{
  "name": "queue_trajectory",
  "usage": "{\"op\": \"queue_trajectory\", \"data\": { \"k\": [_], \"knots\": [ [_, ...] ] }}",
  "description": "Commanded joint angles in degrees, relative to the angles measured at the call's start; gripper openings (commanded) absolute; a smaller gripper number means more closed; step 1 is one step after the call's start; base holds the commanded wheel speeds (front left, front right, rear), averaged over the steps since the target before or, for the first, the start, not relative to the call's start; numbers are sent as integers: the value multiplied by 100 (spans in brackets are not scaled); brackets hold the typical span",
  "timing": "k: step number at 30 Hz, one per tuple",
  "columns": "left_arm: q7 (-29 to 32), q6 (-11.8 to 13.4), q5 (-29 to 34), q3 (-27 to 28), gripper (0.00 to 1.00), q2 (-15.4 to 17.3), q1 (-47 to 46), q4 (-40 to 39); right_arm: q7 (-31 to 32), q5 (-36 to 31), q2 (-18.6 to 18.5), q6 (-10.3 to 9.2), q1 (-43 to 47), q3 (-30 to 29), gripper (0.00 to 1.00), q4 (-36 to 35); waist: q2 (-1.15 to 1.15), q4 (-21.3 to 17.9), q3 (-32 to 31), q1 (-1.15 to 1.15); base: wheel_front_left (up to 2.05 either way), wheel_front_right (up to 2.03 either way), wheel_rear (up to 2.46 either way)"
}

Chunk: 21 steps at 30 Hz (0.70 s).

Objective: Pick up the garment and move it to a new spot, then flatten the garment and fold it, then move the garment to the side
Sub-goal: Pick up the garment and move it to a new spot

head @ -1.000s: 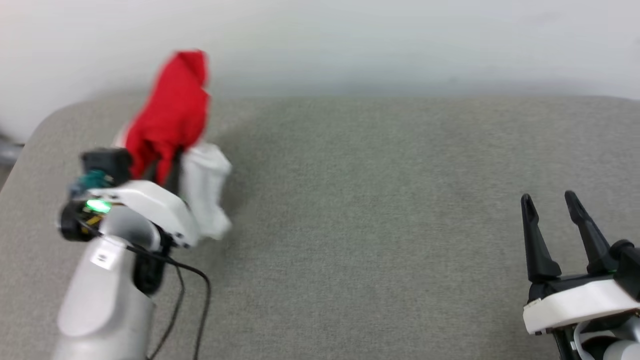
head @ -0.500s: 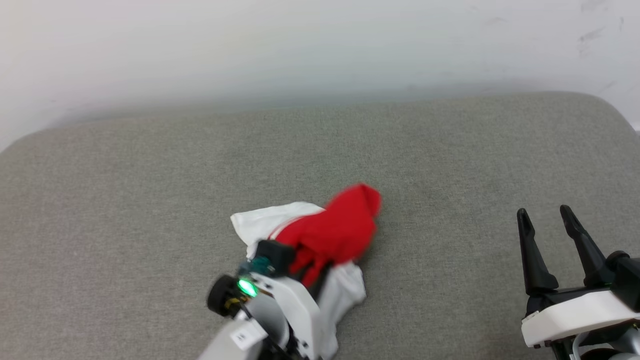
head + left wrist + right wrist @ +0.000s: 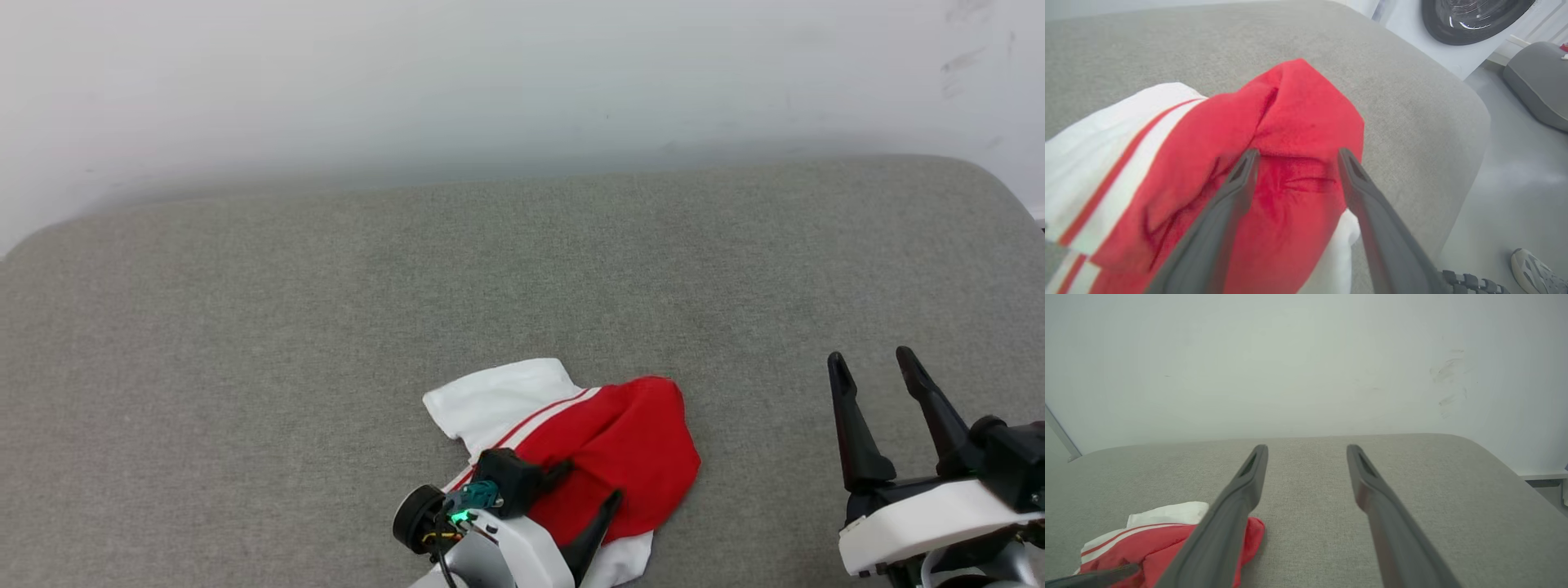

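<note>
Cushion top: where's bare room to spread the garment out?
Bare: the cushion between the wall and the garment, all of its left half, and the strip between garment and right gripper. Crowded: the near edge centre, where the left gripper sits open over the garment.

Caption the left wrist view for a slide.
Open left claw over the crumpled red-and-white garment on a grey fabric surface.

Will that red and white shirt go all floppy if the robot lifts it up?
Probably floppy: the garment lies crumpled with soft creases, so it would likely droop from wherever it is pinched. It looks like thin cloth, so probably light. A push would likely bunch it up rather than slide it, since the grey fabric surface looks rough.
</note>
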Motion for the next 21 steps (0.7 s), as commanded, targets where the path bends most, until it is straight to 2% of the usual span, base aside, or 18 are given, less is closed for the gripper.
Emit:
{"op": "queue_trajectory", "data": {
  "k": [1, 7, 13, 21],
  "knots": [
    [-168, 4, 29, 9, 100, 48, -28, -45, 13, -4, 7, -1, 74, 23, 100, 17, 0, 37, -119, 0, 0, 0, 0],
    [-862, 157, 82, 162, 100, 72, 138, -370, 87, 3, 8, -1, 193, 41, 100, 27, 0, 114, -374, 0, 0, 0, 0],
    [-1310, 592, 47, 615, 100, 120, 211, -679, 131, -4, 7, -1, 285, 48, 100, -23, 0, 210, -487, 0, 0, 0, 0],
    [-1482, 1170, 144, 1352, 100, 461, 375, -958, 159, 13, 7, -1, 361, 79, 100, -30, 0, 294, -575, 0, 0, 0, 0]
  ]
}}
